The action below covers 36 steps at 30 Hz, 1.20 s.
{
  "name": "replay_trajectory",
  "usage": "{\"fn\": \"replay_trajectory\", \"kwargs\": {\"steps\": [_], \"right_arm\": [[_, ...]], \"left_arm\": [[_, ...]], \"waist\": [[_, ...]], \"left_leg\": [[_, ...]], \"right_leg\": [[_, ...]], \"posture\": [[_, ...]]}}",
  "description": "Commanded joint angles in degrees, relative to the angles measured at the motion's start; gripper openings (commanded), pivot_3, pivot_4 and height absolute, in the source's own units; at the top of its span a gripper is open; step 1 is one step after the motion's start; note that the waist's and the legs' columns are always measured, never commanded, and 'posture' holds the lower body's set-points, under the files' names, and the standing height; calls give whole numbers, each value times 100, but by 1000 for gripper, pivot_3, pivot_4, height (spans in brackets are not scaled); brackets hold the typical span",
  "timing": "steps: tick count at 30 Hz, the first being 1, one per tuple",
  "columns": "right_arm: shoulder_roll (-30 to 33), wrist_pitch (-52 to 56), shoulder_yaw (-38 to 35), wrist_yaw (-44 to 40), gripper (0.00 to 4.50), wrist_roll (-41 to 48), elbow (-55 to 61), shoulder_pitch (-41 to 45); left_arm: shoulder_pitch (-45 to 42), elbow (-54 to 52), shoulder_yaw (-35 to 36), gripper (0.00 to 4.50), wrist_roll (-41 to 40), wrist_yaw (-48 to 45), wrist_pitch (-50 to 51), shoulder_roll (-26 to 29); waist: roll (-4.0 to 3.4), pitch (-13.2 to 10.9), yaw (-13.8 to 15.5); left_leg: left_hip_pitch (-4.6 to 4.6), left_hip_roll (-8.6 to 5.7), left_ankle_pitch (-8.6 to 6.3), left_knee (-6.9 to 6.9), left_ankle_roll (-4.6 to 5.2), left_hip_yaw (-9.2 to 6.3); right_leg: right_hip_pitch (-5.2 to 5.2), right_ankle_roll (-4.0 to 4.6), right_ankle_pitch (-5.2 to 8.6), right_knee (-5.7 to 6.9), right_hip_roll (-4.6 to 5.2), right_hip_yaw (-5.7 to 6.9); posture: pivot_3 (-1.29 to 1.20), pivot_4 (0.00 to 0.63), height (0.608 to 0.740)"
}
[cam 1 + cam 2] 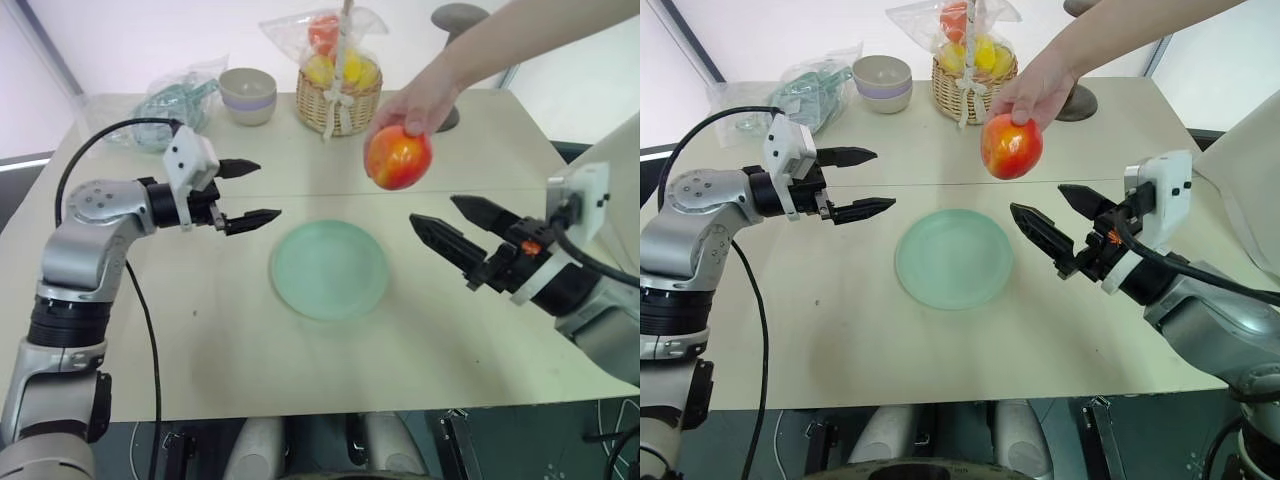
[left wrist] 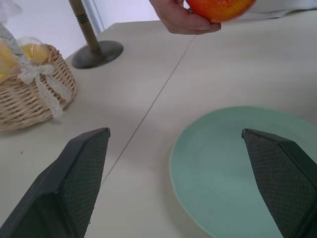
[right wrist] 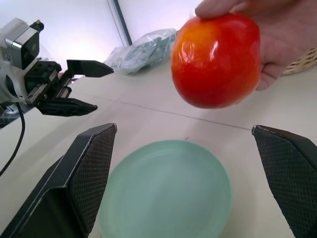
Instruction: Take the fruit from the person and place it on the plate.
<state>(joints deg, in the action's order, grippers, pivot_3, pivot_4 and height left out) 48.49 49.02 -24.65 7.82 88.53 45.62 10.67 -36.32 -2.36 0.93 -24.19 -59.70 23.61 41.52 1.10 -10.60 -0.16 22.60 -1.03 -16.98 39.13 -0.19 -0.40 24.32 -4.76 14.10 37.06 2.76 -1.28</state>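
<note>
Now the left claw [image 1: 247, 192] is waiting open at the plate's [image 1: 329, 270] nine o'clock; the person's hand [image 1: 418, 104] is holding the fruit [image 1: 398, 157] above its one o'clock; the right claw [image 1: 449, 223], gaping at three o'clock, should be bracketing the fruit's sides below the fingers

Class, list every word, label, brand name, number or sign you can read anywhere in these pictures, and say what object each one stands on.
None: no readable text stands on anything here.
The fruit, the plate, the bowl, the basket, the table, the left gripper and the right gripper carry no lettering, numbers or signs.
</note>
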Motion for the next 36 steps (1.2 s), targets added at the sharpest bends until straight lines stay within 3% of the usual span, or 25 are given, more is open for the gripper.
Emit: {"fn": "replay_trajectory", "kwargs": {"steps": [1, 14, 36], "right_arm": [[124, -272, 93, -16, 4500, -79, -146, 220], [-249, -476, 971, -348, 4500, -1217, -969, 1122], [-1082, -406, 1601, -988, 4500, -2394, -1759, 2120]], "left_arm": [[-96, -120, 59, 4461, 18, -2, -57, 17], [19, -306, 146, 4461, -20, 120, 29, 70], [139, -503, 234, 4461, -64, 275, 109, 114]], "waist": [[0, 0, -28], [0, 0, -47], [0, 0, -59]], "left_leg": [[0, 0, 0, 0, 0, 0], [2, 0, 0, 0, 0, 0], [4, -1, 0, -4, 0, 0]], "right_leg": [[0, 0, 0, 0, 0, 0], [1, 0, 0, 0, 2, 0], [6, 0, 0, 0, 7, 0]], "posture": [[0, 150, 740], [0, 150, 740], [0, 150, 740]]}}
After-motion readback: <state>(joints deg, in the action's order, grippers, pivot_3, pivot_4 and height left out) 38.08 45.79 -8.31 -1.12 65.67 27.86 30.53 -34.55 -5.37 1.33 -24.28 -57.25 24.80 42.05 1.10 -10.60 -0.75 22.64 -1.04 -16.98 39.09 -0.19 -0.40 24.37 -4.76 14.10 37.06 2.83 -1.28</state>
